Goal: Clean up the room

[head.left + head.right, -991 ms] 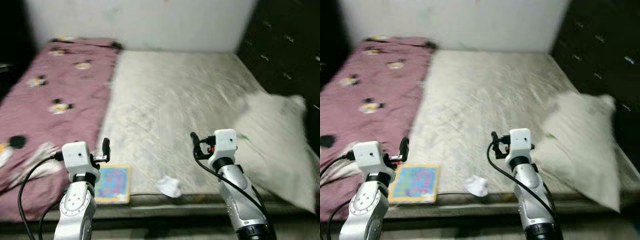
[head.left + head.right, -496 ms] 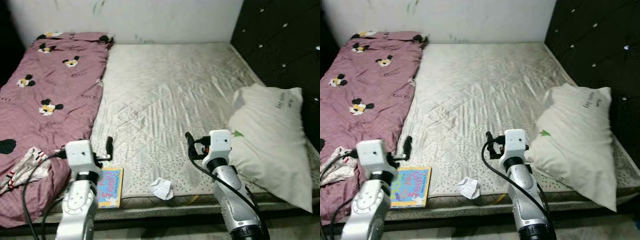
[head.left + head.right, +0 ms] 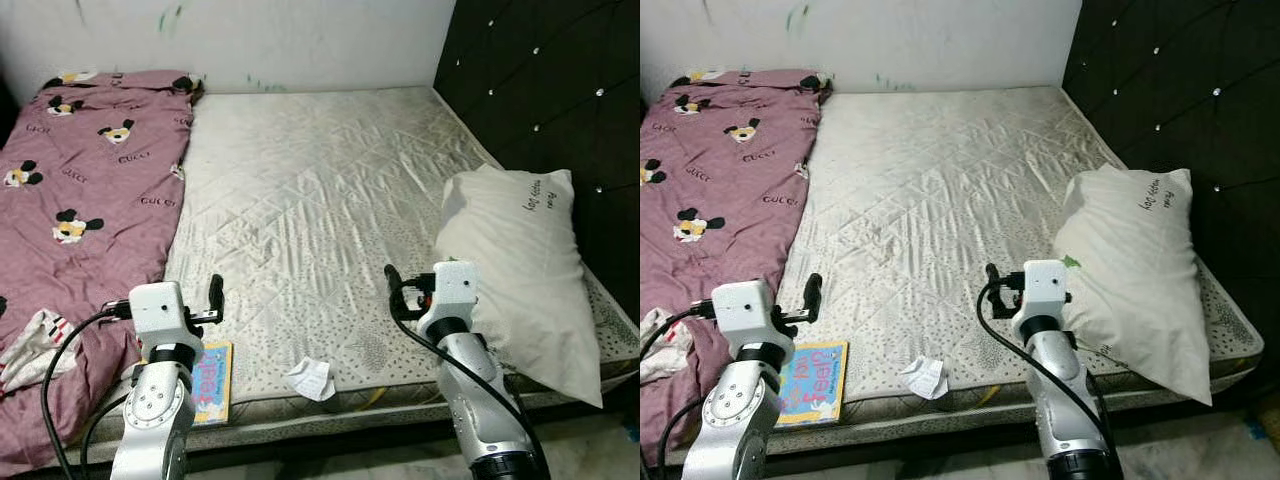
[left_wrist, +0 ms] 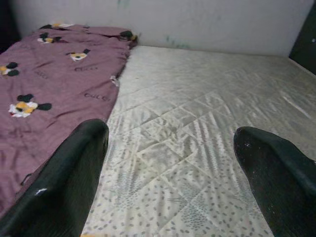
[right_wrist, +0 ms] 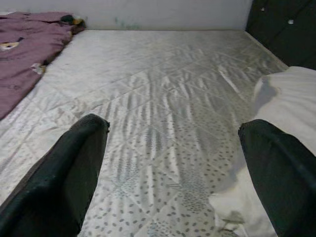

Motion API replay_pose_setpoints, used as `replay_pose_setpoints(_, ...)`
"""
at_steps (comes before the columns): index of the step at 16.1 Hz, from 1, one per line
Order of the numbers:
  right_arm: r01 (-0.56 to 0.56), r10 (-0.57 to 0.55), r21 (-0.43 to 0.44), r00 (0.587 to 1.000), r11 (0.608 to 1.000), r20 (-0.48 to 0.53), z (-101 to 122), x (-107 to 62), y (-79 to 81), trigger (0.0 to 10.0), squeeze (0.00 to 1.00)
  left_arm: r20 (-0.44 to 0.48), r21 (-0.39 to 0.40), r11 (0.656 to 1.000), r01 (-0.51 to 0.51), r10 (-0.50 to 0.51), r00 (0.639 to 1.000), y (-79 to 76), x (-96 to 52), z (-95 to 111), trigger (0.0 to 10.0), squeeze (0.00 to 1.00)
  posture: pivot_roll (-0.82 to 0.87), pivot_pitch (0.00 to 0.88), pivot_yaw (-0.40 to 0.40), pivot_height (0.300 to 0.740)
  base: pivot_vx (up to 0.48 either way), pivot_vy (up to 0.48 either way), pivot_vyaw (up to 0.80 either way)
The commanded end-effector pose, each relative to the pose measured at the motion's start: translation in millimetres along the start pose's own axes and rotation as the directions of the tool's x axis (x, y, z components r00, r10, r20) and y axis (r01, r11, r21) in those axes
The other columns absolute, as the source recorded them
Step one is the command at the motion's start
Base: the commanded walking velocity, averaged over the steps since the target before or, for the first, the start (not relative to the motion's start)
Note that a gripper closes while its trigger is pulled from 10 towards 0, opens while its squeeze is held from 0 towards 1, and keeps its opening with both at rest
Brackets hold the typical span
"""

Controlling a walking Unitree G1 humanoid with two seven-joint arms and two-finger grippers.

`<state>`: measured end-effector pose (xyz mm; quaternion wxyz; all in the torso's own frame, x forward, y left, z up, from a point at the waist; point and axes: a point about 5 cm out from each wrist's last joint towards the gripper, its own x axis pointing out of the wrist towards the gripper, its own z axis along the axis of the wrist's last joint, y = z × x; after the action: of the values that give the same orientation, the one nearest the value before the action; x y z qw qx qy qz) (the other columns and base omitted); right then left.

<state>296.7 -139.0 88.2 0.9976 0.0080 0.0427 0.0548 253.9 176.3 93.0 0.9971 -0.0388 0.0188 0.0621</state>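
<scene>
Bare quilted mattress takes up most of what's in front of me, off-white with a dotted pattern near the front edge, white wall behind it and a dark tufted headboard on my right. Mauve blanket with cartoon mouse prints covers the strip on my left. Big white pillow lies along the right side, some dark writing near its top corner.

Clutter along the front edge: a crumpled bit of white paper between my two arms, a colourful kids' book lying flat just beside my left arm, and a bunched-up striped cloth on the blanket at far left.

My left gripper and right gripper are both raised over the front of the mattress, fingers spread wide, holding nothing. Right one sits just beside the pillow.
</scene>
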Motion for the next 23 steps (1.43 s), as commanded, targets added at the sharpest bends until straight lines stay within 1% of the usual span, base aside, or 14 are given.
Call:
replay_pose_setpoints(1,-0.014,0.014,0.006,1.000,1.000,-0.005,-0.3,0.1,1.3,10.0,0.00,-0.011,0.007,1.000,-0.015,0.015,1.000,3.5,-1.5,-2.4,10.0,0.00,0.04,0.068,-0.015,0.740,0.000,0.000,0.00)
replay_pose_setpoints(3,-0.033,0.032,-0.004,0.999,0.999,-0.009,-1.7,-1.7,3.6,10.0,0.00,-0.011,0.006,1.000,-0.018,0.018,1.000,2.7,-1.8,-2.6,10.0,0.00,0.03,0.070,-0.020,0.740,0.000,0.000,0.00)
replay_pose_setpoints(7,-0.037,0.037,-0.013,0.999,0.999,-0.015,-2.9,-2.5,2.9,10.0,0.00,-0.014,0.005,1.000,-0.011,0.011,1.000,0.1,-1.0,-3.7,10.0,0.00,0.03,0.070,-0.021,0.691,0.000,0.000,0.00)
replay_pose_setpoints(14,-0.047,0.046,-0.027,0.999,0.999,-0.026,-5.3,-1.9,3.9,10.0,0.00,-0.007,0.009,1.000,-0.018,0.018,1.000,-0.5,-0.2,-2.4,10.0,0.00,0.03,0.076,-0.023,0.626,0.000,0.000,0.00)
replay_pose_setpoints(23,-0.083,0.080,-0.051,0.995,0.995,-0.059,-10.2,2.8,6.7,10.0,0.00,-0.015,0.013,0.999,-0.050,0.051,0.999,1.5,1.9,-3.1,10.0,0.00,0.03,0.094,-0.029,0.626,0.000,0.000,0.00)
